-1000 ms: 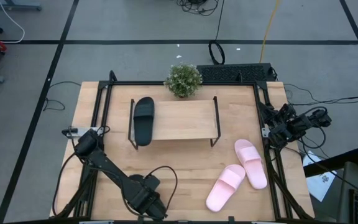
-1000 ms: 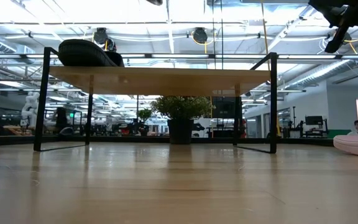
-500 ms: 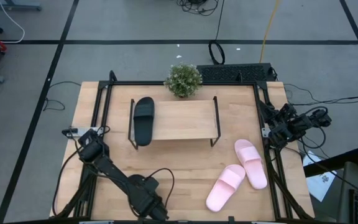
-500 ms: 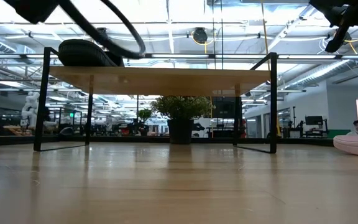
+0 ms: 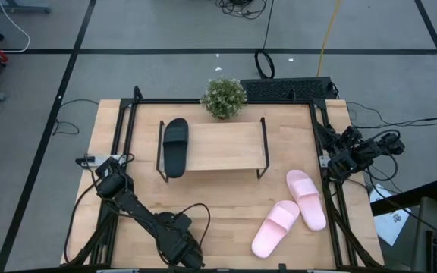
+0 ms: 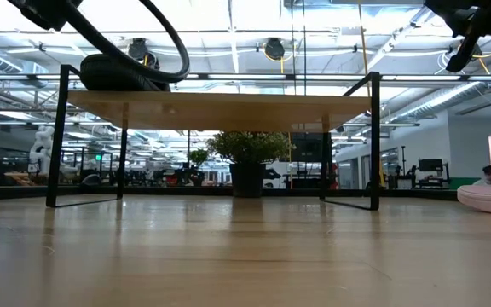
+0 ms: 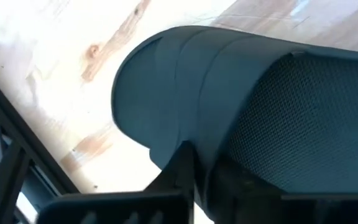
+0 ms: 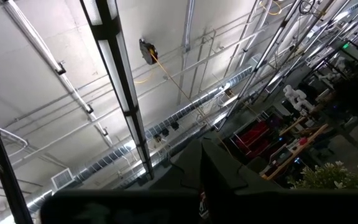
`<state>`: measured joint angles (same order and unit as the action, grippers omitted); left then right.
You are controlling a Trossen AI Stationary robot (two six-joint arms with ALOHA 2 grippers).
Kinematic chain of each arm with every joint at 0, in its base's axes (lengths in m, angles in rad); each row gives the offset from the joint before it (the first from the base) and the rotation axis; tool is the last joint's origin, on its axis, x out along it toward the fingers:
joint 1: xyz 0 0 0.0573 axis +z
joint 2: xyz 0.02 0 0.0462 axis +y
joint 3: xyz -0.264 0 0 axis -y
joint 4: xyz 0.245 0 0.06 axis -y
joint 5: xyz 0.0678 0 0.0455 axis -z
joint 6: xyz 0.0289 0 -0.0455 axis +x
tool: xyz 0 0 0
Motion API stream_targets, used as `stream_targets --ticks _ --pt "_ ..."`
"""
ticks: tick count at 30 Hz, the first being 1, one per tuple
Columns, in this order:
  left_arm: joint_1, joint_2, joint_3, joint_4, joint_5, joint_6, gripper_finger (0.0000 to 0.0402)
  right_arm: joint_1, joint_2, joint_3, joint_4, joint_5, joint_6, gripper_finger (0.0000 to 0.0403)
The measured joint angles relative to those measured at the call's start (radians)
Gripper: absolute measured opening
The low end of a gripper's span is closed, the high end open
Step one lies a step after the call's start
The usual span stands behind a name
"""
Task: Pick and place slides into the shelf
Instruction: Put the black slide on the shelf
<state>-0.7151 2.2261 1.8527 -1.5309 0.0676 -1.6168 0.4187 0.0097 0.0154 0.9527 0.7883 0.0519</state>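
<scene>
A black slide [image 7: 241, 106] lies on the table near the front edge, left of the middle. My left gripper [image 7: 197, 183] stands over it, pointing steeply down, and is shut on it; in the high view the gripper [image 5: 182, 246] hides it. A second black slide [image 5: 175, 145] rests sole-down on the left end of the shelf [image 5: 226, 145]. Two pink slides [image 5: 306, 199] [image 5: 275, 227] lie on the table at the near right. My right gripper [image 5: 353, 154] waits shut at the table's right edge, pointing up. My left gripper comes at the black slide from above, slanting down. One finger [image 7: 182, 171] lies against the slide's side edge [image 7: 166, 155], close to its rounded end. The other finger is over the footbed, by the strap's edge. The slide's rounded end [image 7: 135, 99] lies close over the table.
A small potted plant [image 5: 223, 97] stands behind the shelf at the table's far edge. Black frame rails [image 5: 124, 129] run along the table's left, far and right sides. The shelf's board [image 6: 220, 98] stands raised on thin black legs, with bare table between it and the pink slides.
My left gripper has tipped further down and sunk a little onto the black slide near the front edge. In the low view the slide's dark shape at the picture's left edge now stands taller, and the arm's cable has swung into the picture's top left.
</scene>
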Motion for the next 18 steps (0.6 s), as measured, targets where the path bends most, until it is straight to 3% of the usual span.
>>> stream_targets --ticks 6,15,18 --pt "-0.003 0.000 0.117 -0.043 -0.009 0.049 0.0004 0.000 0.000 0.000 0.001 0.000 -0.014 0.0000" --pt "-0.017 -0.001 0.482 -0.039 -0.254 0.303 0.0002 0.000 0.000 0.000 0.001 0.003 -0.015 0.0000" --pt "0.023 -0.036 0.494 -0.030 -0.340 0.407 0.0001 0.000 0.000 0.000 0.001 0.024 -0.013 0.0000"
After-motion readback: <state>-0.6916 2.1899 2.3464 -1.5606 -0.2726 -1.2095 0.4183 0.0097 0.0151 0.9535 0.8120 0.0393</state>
